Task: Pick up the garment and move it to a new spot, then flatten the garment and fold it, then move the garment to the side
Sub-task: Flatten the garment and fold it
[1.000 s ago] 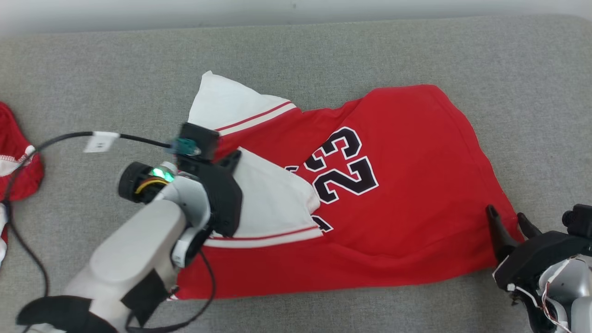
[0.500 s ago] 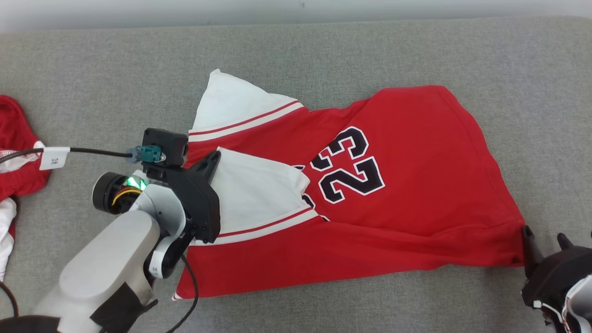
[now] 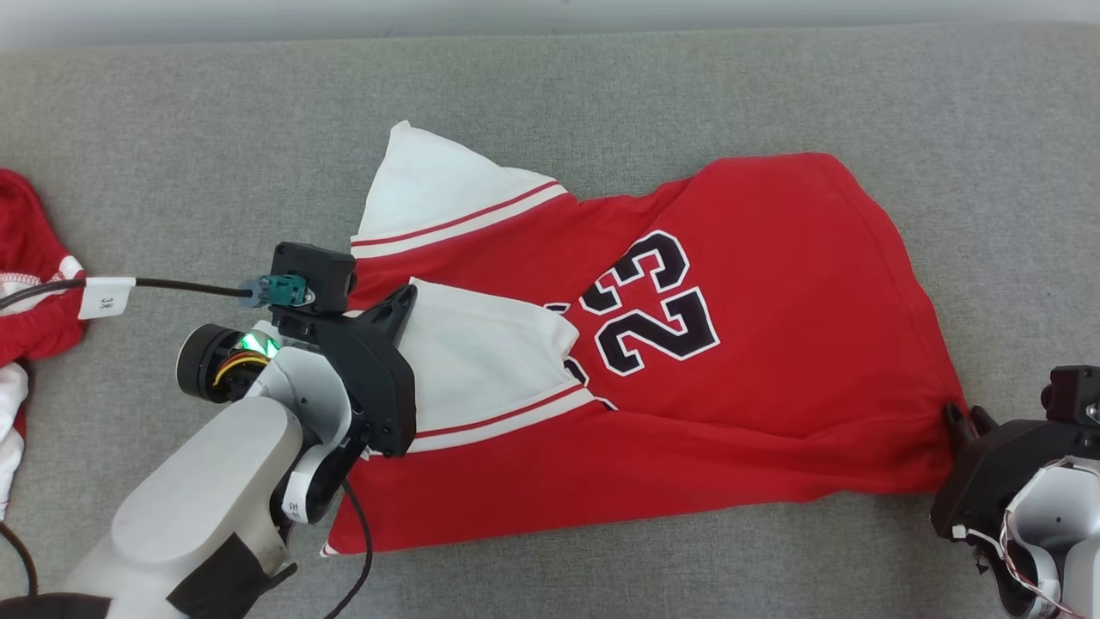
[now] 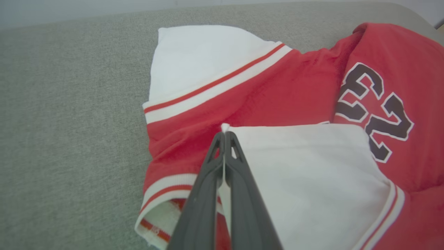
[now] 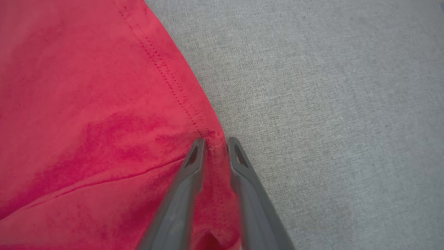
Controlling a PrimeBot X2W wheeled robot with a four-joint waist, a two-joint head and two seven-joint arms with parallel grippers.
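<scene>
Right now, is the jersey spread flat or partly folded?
Partly folded: the jersey has one white sleeve lying over its red body.

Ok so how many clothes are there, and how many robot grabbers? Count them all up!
Clothes: 2, the red jersey with 23 on it, and other clothing, red and white, cut off at the left edge, counted as one
Grippers: 2, the left gripper and the right gripper
Total: 4
</scene>
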